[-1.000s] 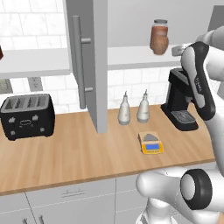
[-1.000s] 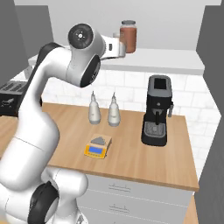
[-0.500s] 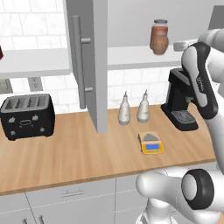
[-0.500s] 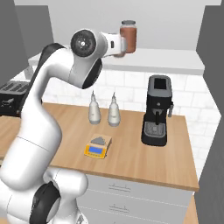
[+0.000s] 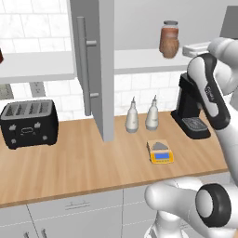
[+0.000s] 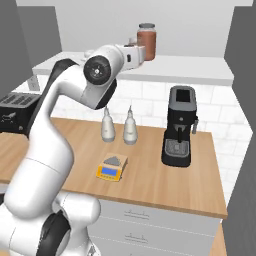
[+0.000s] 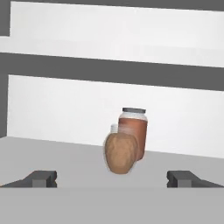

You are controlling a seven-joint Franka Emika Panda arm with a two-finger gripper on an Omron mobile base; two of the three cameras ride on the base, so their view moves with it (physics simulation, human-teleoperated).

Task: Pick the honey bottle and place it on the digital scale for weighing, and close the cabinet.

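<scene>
The honey bottle point(image 7: 119, 154) stands on the pale shelf point(image 7: 65, 162) inside the open cabinet point(image 5: 100, 69), directly in front of the taller reddish-brown jar point(image 7: 132, 133) and seemingly touching or nearly touching it, so the likeliest trouble is a finger clipping the jar and toppling it off the shelf, or nudging the bottle backward before the grip closes. The gripper point(image 7: 113, 178) faces the bottle with its fingers point(image 7: 40, 178) spread wide and empty, one to each side of the bottle and short of it. The bottle is egg-shaped, tan-brown and faintly ribbed, with a small pale cap; its rounded belly may squirt out of flat fingers if caught too high or low. The jar is cylindrical and grey-lidded. Below the bottle, on the wooden tabletop point(image 5: 69, 162), the flat yellow digital scale point(image 5: 160, 152) offers only a small grey plate.
</scene>
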